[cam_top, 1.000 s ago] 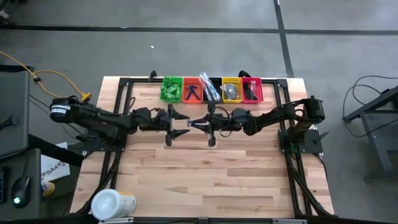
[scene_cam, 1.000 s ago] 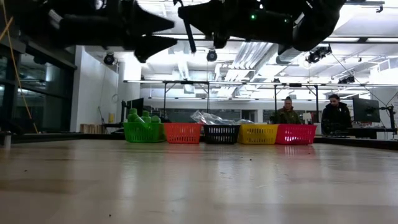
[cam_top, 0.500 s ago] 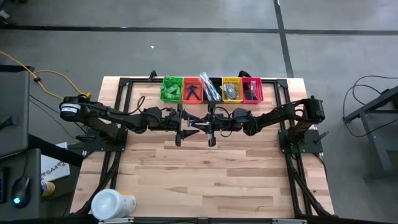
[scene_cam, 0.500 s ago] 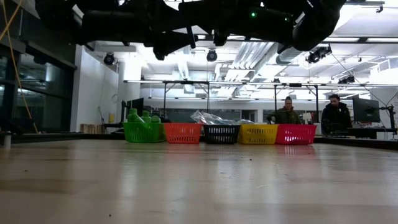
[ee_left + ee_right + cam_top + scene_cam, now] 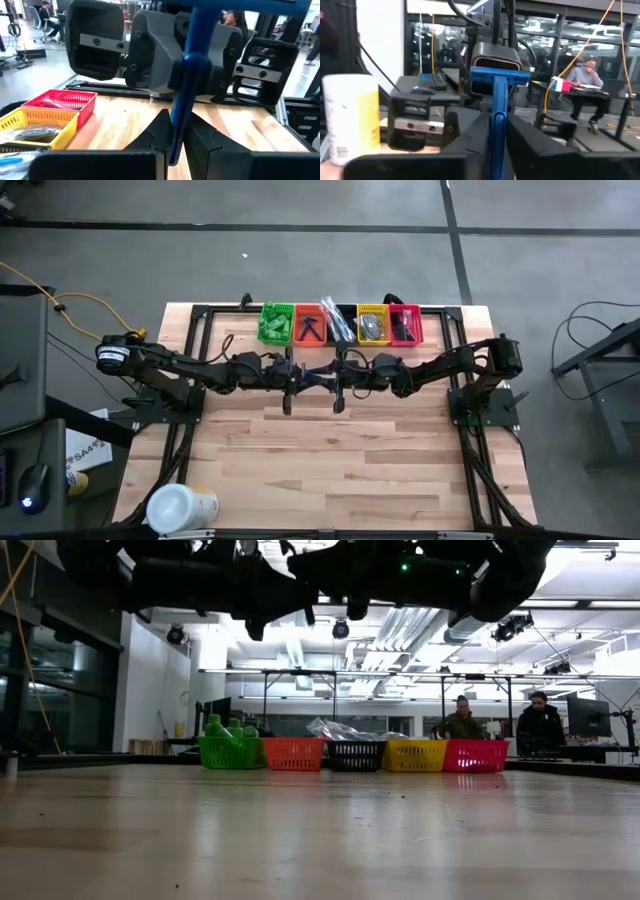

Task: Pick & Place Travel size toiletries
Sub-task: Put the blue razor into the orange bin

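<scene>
A blue razor (image 5: 498,95) stands roughly upright in mid-air over the table's far middle, its head up. My two grippers point level at each other and meet at it. My left gripper (image 5: 298,380) comes from the table's left and my right gripper (image 5: 325,378) from its right. Both are shut on the razor's handle. Other toiletries lie in a row of coloured bins (image 5: 340,325) at the far edge: green bottles (image 5: 275,326), blue razors (image 5: 309,329) and dark discs (image 5: 372,328). My left gripper pinches the ribbed lower end of the razor's handle (image 5: 174,142) between its two fingers, which come level from the table's left. The razor rises above the fingers to its head (image 5: 240,5), clear of the table. My right gripper pinches the razor's handle (image 5: 497,132) below the head (image 5: 500,76) between its two fingers, which come about level from the table's right. The razor stands upright in the hold, lifted clear.
A large white tub (image 5: 181,508) stands at the table's near left corner. The row runs green (image 5: 229,752), orange (image 5: 294,754), black (image 5: 356,755), yellow (image 5: 416,755), red (image 5: 476,755). People sit beyond the far edge (image 5: 462,720). Bare wood (image 5: 330,470) lies in front of the arms.
My left gripper has moved toward the table's right, up to my right gripper and the razor, and has shut on the handle's lower end. My right gripper has kept still with the razor in its hold.
</scene>
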Available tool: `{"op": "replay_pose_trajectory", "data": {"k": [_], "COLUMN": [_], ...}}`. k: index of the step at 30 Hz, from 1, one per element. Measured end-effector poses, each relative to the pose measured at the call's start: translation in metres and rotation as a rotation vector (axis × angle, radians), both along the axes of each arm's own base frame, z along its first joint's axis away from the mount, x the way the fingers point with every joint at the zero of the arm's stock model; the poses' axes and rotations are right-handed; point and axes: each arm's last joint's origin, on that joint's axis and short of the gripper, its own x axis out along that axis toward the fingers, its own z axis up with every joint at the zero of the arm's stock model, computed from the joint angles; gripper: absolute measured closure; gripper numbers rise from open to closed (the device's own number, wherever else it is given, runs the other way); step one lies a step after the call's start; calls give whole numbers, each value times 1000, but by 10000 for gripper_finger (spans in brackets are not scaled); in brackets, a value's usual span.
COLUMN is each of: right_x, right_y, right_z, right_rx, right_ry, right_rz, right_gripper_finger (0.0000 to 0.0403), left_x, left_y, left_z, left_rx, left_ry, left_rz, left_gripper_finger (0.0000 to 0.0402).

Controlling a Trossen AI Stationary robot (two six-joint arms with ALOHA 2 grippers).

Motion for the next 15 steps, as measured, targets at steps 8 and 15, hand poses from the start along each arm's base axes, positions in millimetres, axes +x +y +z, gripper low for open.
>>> {"op": "replay_pose_trajectory", "data": {"k": [8, 15], "right_x": [0, -12], "right_y": [6, 10], "right_z": [-2, 17], "right_rx": [41, 63], "right_ry": [21, 90], "right_rz": [-89, -208], "right_gripper_finger": [214, 115], "left_x": [0, -3], "left_y": [2, 28], "left_z": [-3, -9], "left_rx": [-10, -22], "left_ry": [30, 94], "left_rz": [48, 256], "left_gripper_finger": [365, 371]}}
